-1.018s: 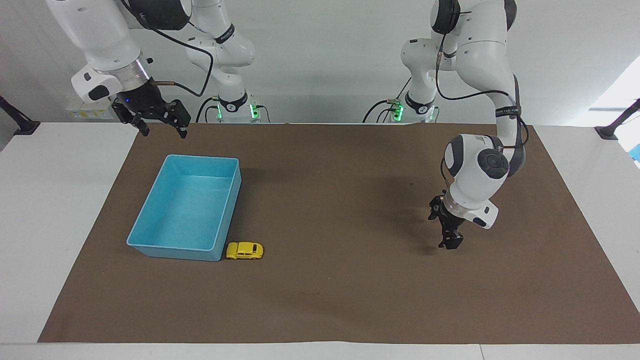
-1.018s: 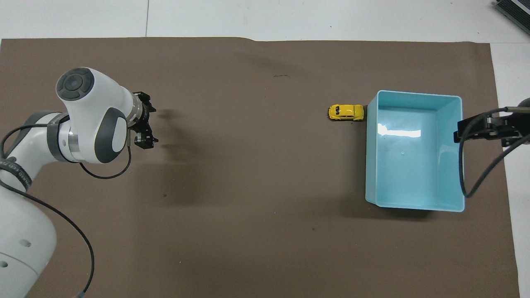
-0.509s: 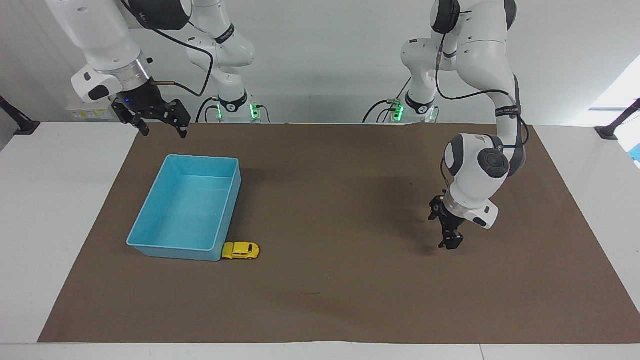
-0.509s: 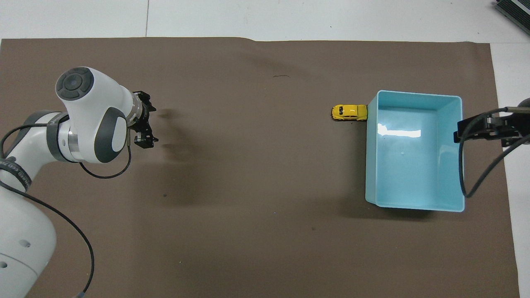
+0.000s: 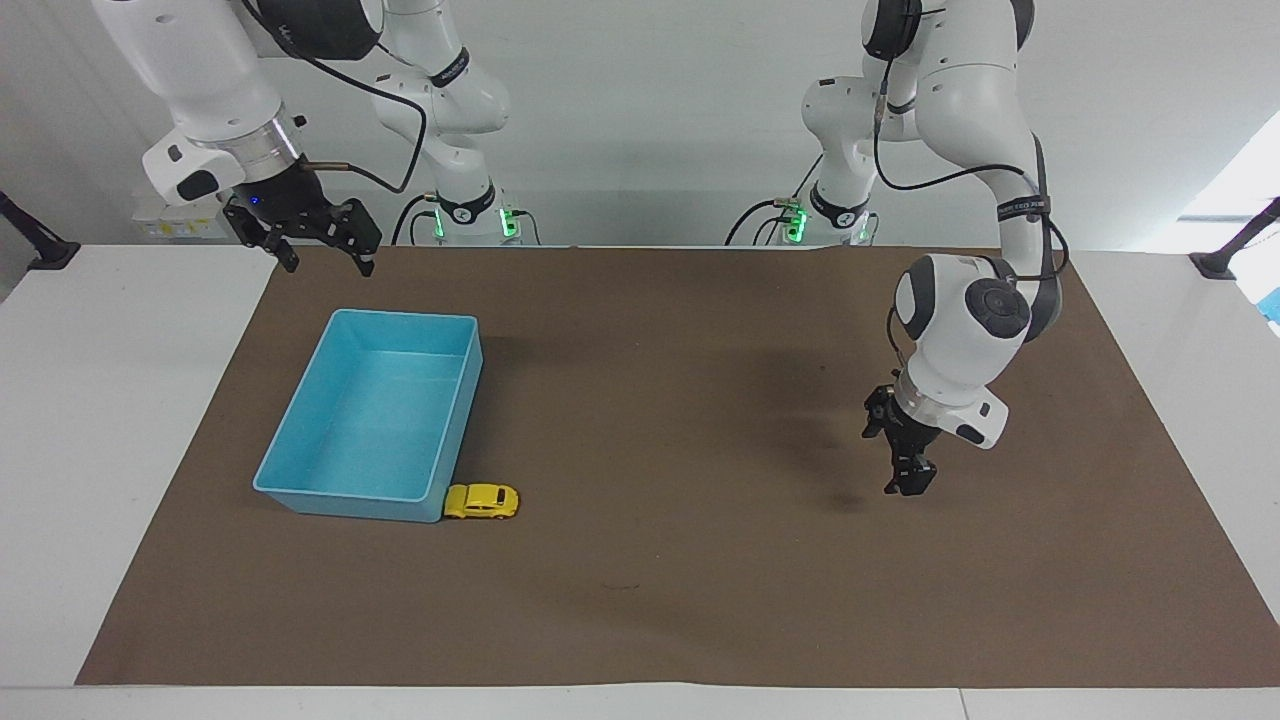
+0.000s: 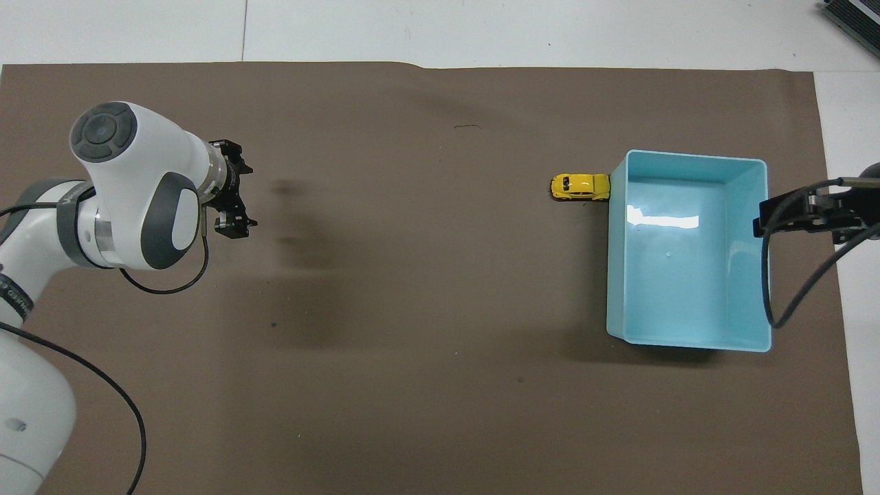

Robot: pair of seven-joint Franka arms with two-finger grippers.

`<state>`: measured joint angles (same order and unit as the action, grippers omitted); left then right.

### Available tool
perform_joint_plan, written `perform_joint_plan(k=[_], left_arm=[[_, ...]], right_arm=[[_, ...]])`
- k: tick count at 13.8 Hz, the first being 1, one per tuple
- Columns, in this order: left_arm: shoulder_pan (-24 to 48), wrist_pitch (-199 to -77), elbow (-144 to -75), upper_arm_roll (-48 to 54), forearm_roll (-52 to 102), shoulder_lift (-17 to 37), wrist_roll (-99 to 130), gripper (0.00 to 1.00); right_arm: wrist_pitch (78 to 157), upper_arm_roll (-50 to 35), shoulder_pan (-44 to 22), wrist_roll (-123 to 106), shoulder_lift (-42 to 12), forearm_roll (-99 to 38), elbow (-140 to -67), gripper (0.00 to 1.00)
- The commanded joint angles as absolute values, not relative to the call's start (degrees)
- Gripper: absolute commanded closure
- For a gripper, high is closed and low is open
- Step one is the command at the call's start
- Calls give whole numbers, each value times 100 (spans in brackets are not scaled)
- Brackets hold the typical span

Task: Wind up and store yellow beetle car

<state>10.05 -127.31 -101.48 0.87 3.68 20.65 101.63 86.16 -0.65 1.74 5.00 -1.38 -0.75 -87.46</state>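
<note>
The yellow beetle car [image 5: 482, 501] sits on its wheels on the brown mat [image 5: 680, 600], one end touching the outer wall of the blue bin [image 5: 300, 493] at the bin's corner farthest from the robots, on the left arm's side of the bin; the bin holds nothing, so storing is not yet done. The right gripper [image 5: 318, 247] hangs, fingers apart, over the mat's edge nearest the robots beside the bin; the left gripper [image 5: 908, 485], fingers apart and empty, hovers low over bare mat, well apart from the car.
</note>
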Motion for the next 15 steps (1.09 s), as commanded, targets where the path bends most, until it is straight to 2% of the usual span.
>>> perform_joint_plan(k=[1,4,8,15], left_arm=[[940,-12210,-9819,114,281,1864,10046,0],[871,-11997,-9484,105,281,1732,9844,0],[642,-11822,-9387,106,290,1240,9301,0],[396,-10812,-8482,97,272,1230,8178,0]], right_arm=[[8684,-114,237,563,-79,-149,-8842,0],[8631,-114,237,580,-79,-149,-8842,0],[8701,-132,211,545,-70,-141,-8859,0],[9290,-185,-149,729,44,-158,-9272,0]])
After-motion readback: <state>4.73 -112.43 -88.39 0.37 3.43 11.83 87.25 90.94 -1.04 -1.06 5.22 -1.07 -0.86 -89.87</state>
